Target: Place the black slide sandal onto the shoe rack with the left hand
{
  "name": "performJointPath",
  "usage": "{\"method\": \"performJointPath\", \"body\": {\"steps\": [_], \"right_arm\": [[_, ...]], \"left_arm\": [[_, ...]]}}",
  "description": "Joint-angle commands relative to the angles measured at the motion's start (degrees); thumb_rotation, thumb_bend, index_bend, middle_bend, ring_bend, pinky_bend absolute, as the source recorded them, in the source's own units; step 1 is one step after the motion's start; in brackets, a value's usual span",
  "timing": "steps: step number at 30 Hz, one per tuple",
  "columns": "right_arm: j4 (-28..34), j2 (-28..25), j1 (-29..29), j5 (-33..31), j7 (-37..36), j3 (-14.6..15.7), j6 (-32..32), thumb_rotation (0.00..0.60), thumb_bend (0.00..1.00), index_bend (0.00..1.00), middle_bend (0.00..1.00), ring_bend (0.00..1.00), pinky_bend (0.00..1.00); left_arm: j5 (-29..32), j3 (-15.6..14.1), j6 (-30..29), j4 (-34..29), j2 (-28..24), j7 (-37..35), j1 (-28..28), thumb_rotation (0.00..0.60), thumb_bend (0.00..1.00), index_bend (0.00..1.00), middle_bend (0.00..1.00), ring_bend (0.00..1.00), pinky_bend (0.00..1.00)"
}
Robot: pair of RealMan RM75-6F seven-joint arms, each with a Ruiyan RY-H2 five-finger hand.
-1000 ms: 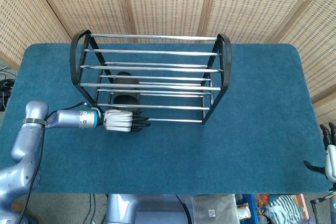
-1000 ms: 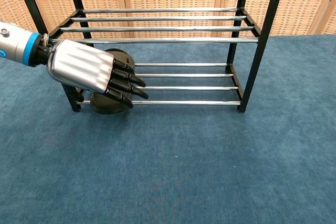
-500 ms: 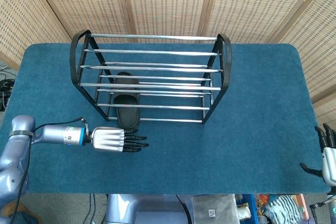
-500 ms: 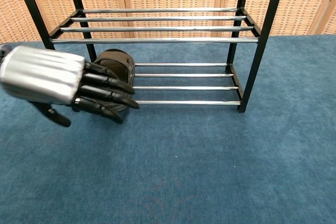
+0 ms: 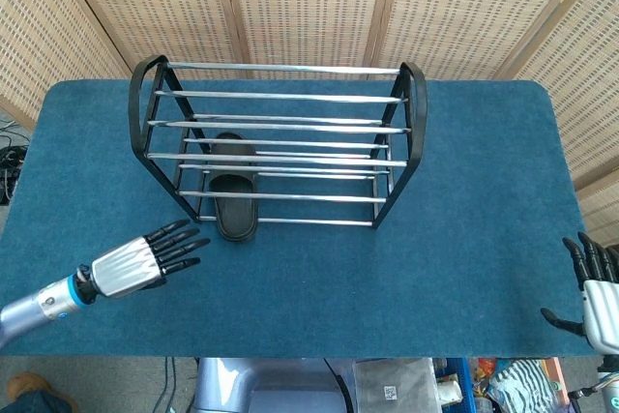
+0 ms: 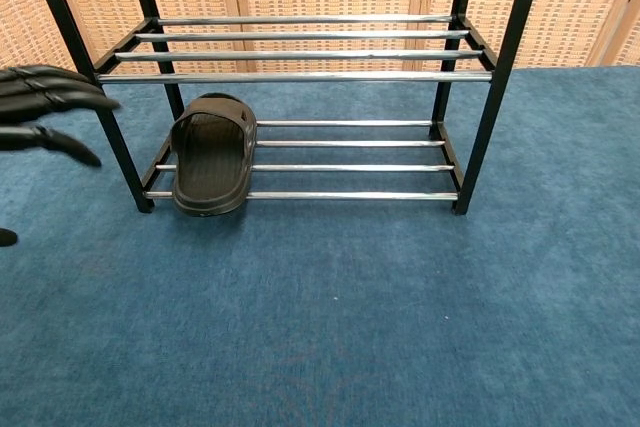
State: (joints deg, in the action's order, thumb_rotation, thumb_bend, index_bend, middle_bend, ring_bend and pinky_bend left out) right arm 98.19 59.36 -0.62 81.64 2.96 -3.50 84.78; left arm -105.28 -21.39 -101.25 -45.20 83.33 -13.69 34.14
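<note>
The black slide sandal (image 5: 235, 198) lies on the bottom tier of the shoe rack (image 5: 279, 141), at the rack's 9 o'clock end in the head view. Its length runs across the chrome bars, and its near end hangs past the front bar toward 6 o'clock, over the bench (image 5: 416, 278). In the chest view the sandal (image 6: 211, 155) sits strap-up just inside the rack's (image 6: 300, 77) front post on that side, and nothing touches it.

The left hand (image 5: 145, 260) hovers over the blue bench covering at about 7 o'clock from the sandal, well apart from both sandal and rack. Its fingers (image 5: 180, 240) are released: straight, fanned apart and holding nothing, with the tips pointing toward 2 o'clock. The chest view catches only the dark fingers (image 6: 50, 97) of this hand at the 9 o'clock edge of the frame, spread in the air beside the rack's post.

The right hand (image 5: 597, 289) shows at the 4 o'clock corner of the head view, off the bench's edge and far from the rack. Its fingers (image 5: 580, 256) stand up and apart, with the thumb out to the side, grasping nothing. The chest view does not show it.

The rack stands on the far half of the bench, with its upper tier bare of shoes. A woven screen (image 5: 309, 7) closes the scene at 12 o'clock.
</note>
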Motion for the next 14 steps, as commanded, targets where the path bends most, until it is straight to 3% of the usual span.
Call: {"method": "performJointPath", "body": {"steps": [1, 8, 14], "right_arm": [[0.35, -0.39, 0.3, 1.08, -0.64, 0.44, 0.59, 0.6, 0.0, 0.0, 0.0, 0.0, 0.0], [0.44, -0.99, 0.87, 3.31, -1.97, 1.03, 2.03, 0.6, 0.0, 0.0, 0.0, 0.0, 0.0], [0.3, -1.17, 1.3, 4.49, -2.58, 1.19, 3.22, 0.6, 0.0, 0.0, 0.0, 0.0, 0.0]], "left_arm": [[15.61, 3.95, 7.14, -28.54, -12.58, 13.2, -10.45, 0.6, 0.05, 0.0, 0.0, 0.0, 0.0], [31.81, 8.83, 6.65, -50.86, -18.37, 23.74, -17.72, 0.6, 0.05, 0.0, 0.0, 0.0, 0.0], [37.76, 13.14, 6.76, -58.04, -19.04, 24.57, -19.93, 0.6, 0.05, 0.0, 0.0, 0.0, 0.0]]}}
